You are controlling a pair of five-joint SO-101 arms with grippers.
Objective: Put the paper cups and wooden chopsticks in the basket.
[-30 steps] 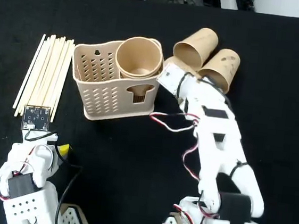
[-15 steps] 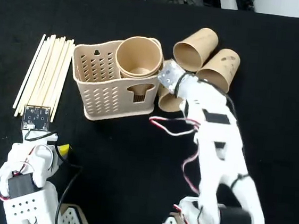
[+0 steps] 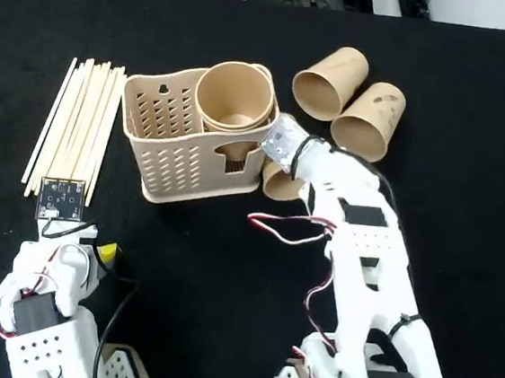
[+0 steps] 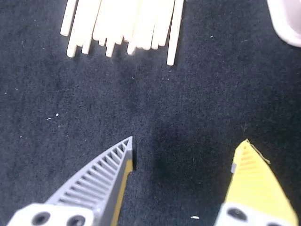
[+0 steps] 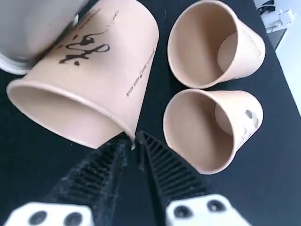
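Observation:
A paper cup (image 5: 89,89) lies on its side with my right gripper (image 5: 136,139) shut on its rim wall. From above, this cup (image 3: 280,183) rests by the right front corner of the beige basket (image 3: 179,159), under the right arm's wrist. Another cup (image 3: 235,97) stands inside the basket. Two more cups (image 3: 330,82) (image 3: 368,120) lie on their sides behind, also seen as cups (image 5: 211,44) (image 5: 211,127) in the right wrist view. Wooden chopsticks (image 3: 77,125) lie in a bundle left of the basket. My left gripper (image 4: 188,146) is open over bare cloth, short of the chopstick ends (image 4: 127,23).
A black cloth (image 3: 466,220) covers the table. The basket's corner (image 4: 287,19) shows in the left wrist view. The left arm (image 3: 42,302) sits at the near left, the right arm (image 3: 369,282) stretches from the near right. Red and white wires (image 3: 289,229) hang off the right arm.
The right arm has drawn the held cup away from the two lying cups, toward the near side and left, up against the basket's corner. The left arm has stayed still.

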